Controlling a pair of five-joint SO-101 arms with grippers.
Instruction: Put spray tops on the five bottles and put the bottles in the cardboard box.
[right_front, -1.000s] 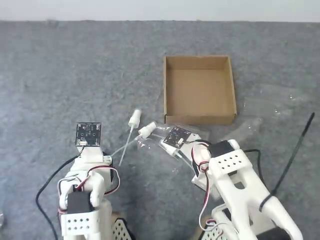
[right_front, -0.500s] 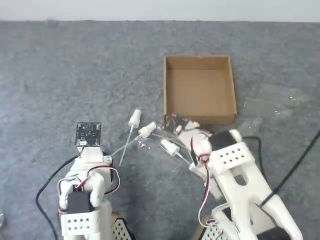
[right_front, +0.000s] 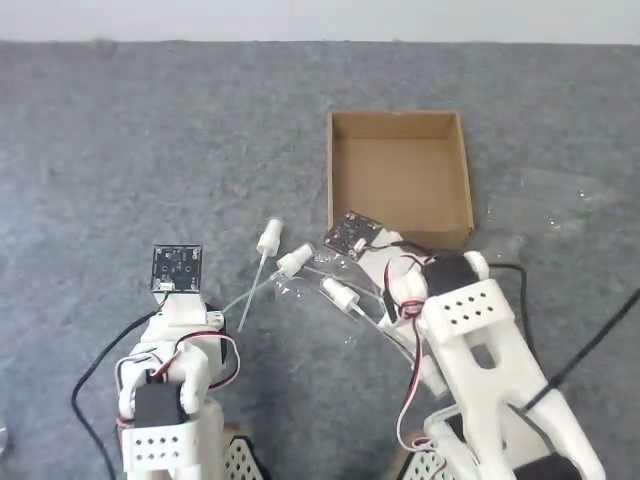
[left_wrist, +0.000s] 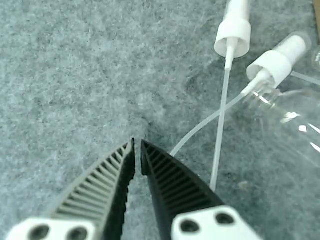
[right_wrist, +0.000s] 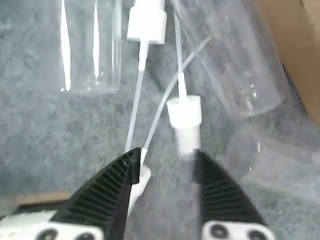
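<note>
Left gripper (left_wrist: 138, 146) sits near left, fingers together with only a hairline slit, tips low over the grey carpet (right_front: 150, 130). Just right of it, three spray tops lie on the carpet with their dip tubes trailing toward the near side. The first spray top (right_front: 269, 238) is farthest, the second spray top (right_front: 292, 262) is right of it, and the third spray top (right_front: 340, 293) is nearer and further right. A clear bottle (left_wrist: 292, 125) lies on its side, its uncapped neck just beside the second spray top. Right gripper (right_wrist: 166, 157) is at centre right with fingers apart. A white spray top (right_wrist: 184, 117) stands in the gap, close to one finger; cannot tell if they touch, but it is none of the three. More bottles (right_wrist: 90, 45) lie on their sides beyond it. The cardboard box (right_front: 440, 238) is far right of centre, just past the right gripper, open-topped with its bare floor showing. The bottles are outside it on the carpet.
</note>
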